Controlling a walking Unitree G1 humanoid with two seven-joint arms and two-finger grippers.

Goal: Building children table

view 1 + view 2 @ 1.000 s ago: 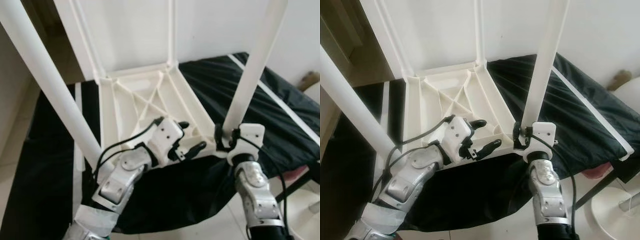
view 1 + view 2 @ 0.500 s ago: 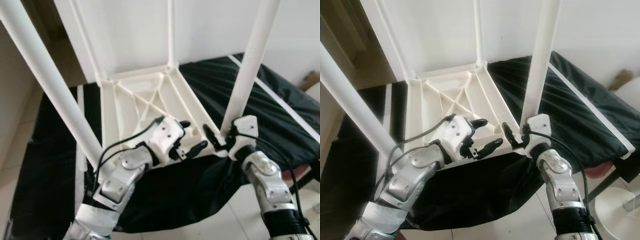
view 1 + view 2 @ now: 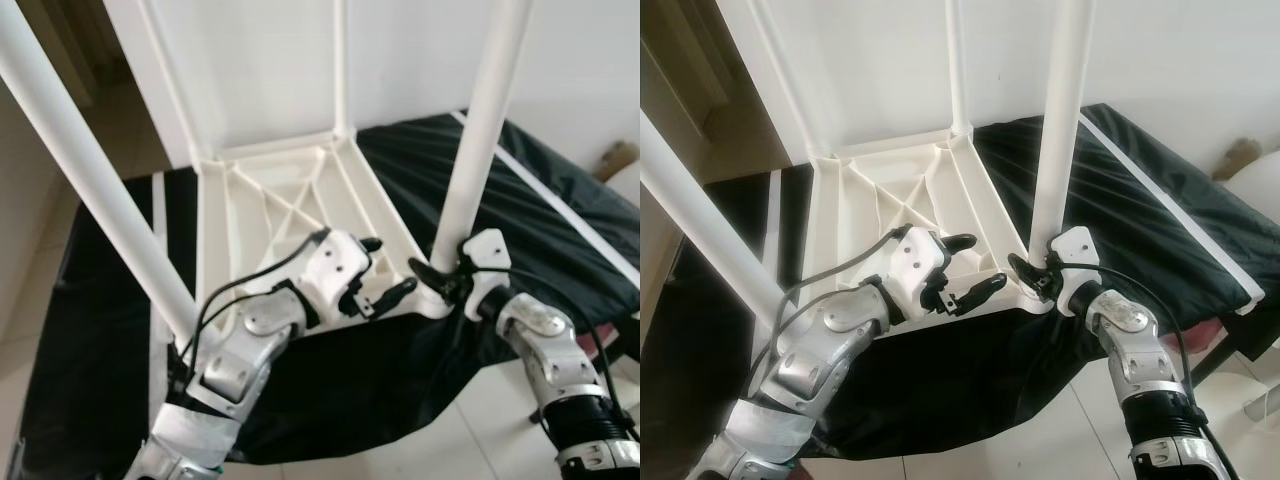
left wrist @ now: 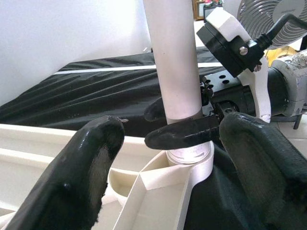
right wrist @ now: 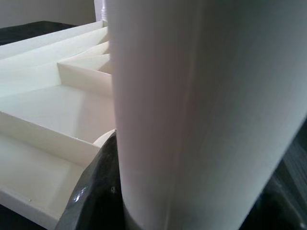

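Plastic table leg (image 3: 1058, 130) looks light, stiff, slick; our right gripper (image 3: 1032, 272) jaws clamp its base by the tabletop (image 3: 895, 205) corner; left gripper (image 3: 965, 268) jaws apart beside it

A white wall (image 3: 270, 60) is seen at the back, lit by daylight. A black sheet (image 3: 560, 220) with a white stripe is spread over a table above the pale tiled floor (image 3: 30, 290). A fan (image 4: 268, 21) is glimpsed in the left wrist view.
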